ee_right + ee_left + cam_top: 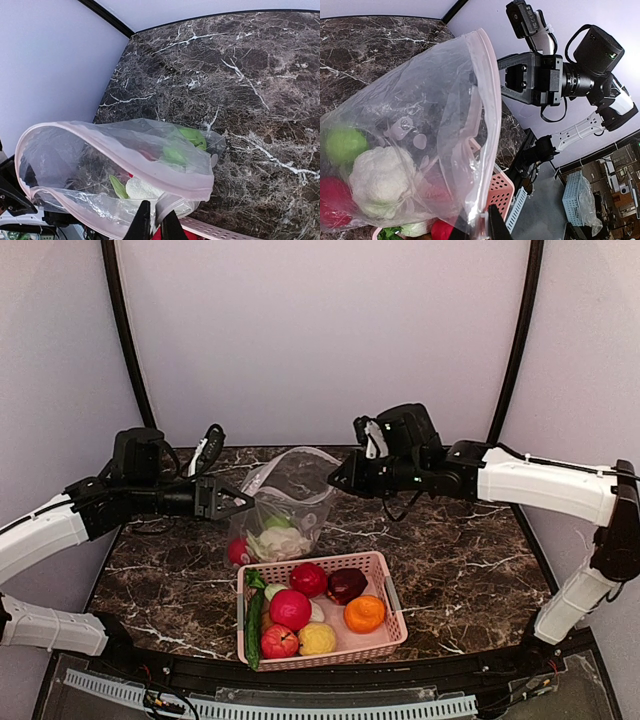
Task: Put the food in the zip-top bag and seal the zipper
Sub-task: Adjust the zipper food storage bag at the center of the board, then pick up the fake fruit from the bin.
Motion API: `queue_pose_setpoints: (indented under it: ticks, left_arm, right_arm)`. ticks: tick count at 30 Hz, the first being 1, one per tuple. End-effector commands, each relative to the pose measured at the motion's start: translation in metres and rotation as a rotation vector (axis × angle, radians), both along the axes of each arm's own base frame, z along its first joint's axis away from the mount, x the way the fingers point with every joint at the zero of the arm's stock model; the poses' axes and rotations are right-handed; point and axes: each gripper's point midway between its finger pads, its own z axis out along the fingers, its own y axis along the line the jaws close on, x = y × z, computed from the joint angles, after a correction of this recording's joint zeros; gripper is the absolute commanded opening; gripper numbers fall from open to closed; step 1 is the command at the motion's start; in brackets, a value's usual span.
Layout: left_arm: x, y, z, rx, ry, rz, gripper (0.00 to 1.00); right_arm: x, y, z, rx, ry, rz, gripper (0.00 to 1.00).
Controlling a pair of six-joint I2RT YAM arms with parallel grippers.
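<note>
Left fingers [495, 227] and right fingers [141, 226] each clench opposite rims of the zip-top bag [290, 495], which stands mid-worktop [450, 540], just behind the basket [392, 590], zipper [125, 151] gaping. Cabbage [380, 180], green ball [342, 145], red ball [332, 200] inside. Judgement: keep one rim pinched high, taut, while the other arm fetches food [290, 608]. Fingertips cut off at frame edges; deeper contents blurred.

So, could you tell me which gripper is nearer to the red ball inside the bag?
Left. The left gripper pinches the bag just above the red ball; the right gripper holds the bag's opposite side, farther off to the right.
</note>
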Motion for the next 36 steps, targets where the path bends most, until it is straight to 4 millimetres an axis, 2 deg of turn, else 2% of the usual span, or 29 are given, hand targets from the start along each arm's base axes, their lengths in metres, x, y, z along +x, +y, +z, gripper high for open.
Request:
queue_pose_setpoints:
  ticks: [1, 5, 6, 11, 15, 18, 21, 25, 29, 32, 36]
  left_arm:
    - [-0.007, 0.000, 0.006, -0.033, -0.020, -0.029, 0.01]
    - [-0.008, -0.001, 0.006, -0.042, -0.016, -0.036, 0.01]
    - [-0.008, -0.001, 0.006, -0.042, -0.013, -0.038, 0.01]
    - [-0.009, -0.001, 0.007, -0.048, -0.013, -0.041, 0.01]
    - [-0.010, 0.001, 0.005, -0.047, -0.011, -0.033, 0.01]
    - [-0.011, 0.001, 0.003, -0.047, -0.005, -0.030, 0.01]
    - [-0.012, 0.002, 0.001, -0.040, -0.003, -0.032, 0.01]
    - [-0.012, 0.003, -0.003, -0.027, 0.004, -0.030, 0.01]
    - [-0.011, 0.003, -0.009, -0.023, 0.018, -0.023, 0.01]
    - [-0.011, 0.003, -0.012, -0.023, 0.025, -0.020, 0.01]
    - [-0.011, 0.003, -0.011, -0.023, 0.025, -0.017, 0.01]
  right_arm:
    - [-0.004, -0.010, 0.019, 0.025, -0.035, -0.005, 0.17]
    - [-0.013, -0.016, 0.034, 0.035, -0.067, 0.023, 0.36]
    - [-0.015, -0.018, 0.037, 0.036, -0.076, 0.029, 0.44]
    - [-0.031, -0.035, 0.048, 0.030, -0.106, 0.047, 0.70]
    - [-0.051, -0.052, 0.046, 0.010, -0.124, 0.073, 0.83]
    - [-0.070, -0.063, 0.036, -0.026, -0.121, 0.094, 0.87]
    - [-0.098, -0.066, 0.017, -0.062, -0.091, 0.132, 0.88]
    - [-0.135, -0.064, -0.023, -0.136, -0.018, 0.187, 0.88]
    - [-0.162, -0.051, -0.053, -0.178, 0.053, 0.219, 0.88]
    - [-0.172, -0.034, -0.065, -0.207, 0.062, 0.221, 0.88]
    - [-0.169, -0.017, -0.082, -0.285, 0.060, 0.202, 0.88]
